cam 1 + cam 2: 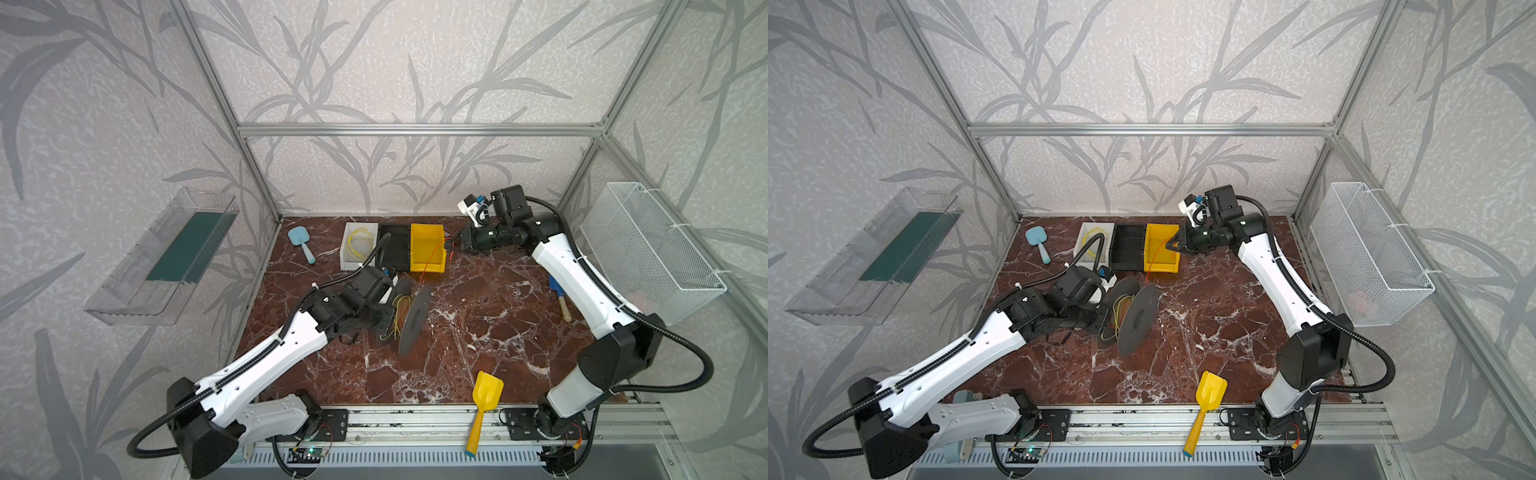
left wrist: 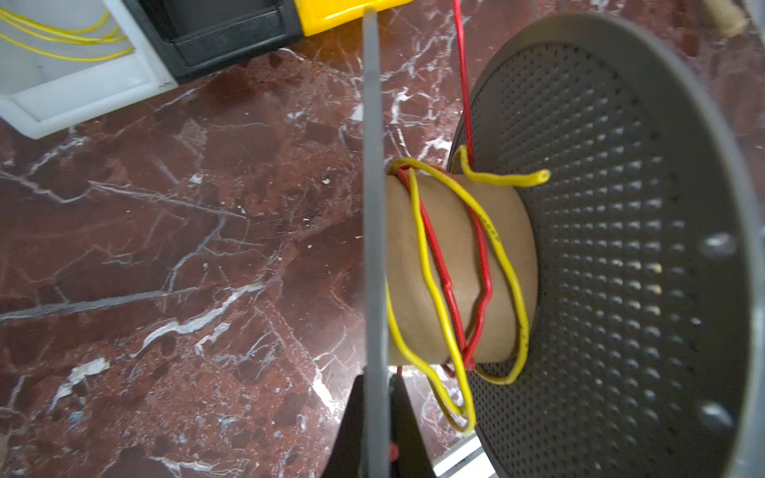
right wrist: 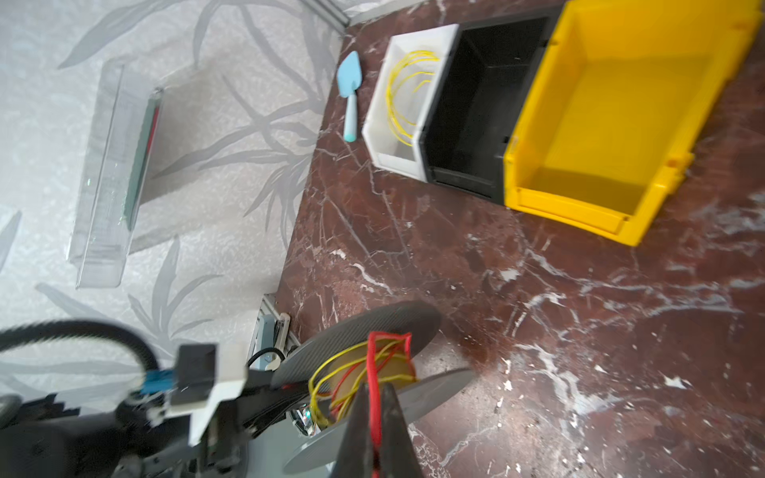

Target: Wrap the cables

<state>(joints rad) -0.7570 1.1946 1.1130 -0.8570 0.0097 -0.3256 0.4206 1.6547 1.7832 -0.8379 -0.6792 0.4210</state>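
A grey perforated spool with a cardboard core stands on edge at the middle of the table. My left gripper is shut on the rim of one of its flanges. Loose turns of yellow cable and red cable lie around the core. The red cable runs in a slack curve from the spool, across the yellow bin, to my right gripper, which is shut on it. Another yellow cable lies coiled in the white bin.
A black bin sits between the white and yellow ones. A blue trowel lies at the back left, a yellow scoop at the front edge, a wooden-handled tool under the right arm. A wire basket hangs on the right wall.
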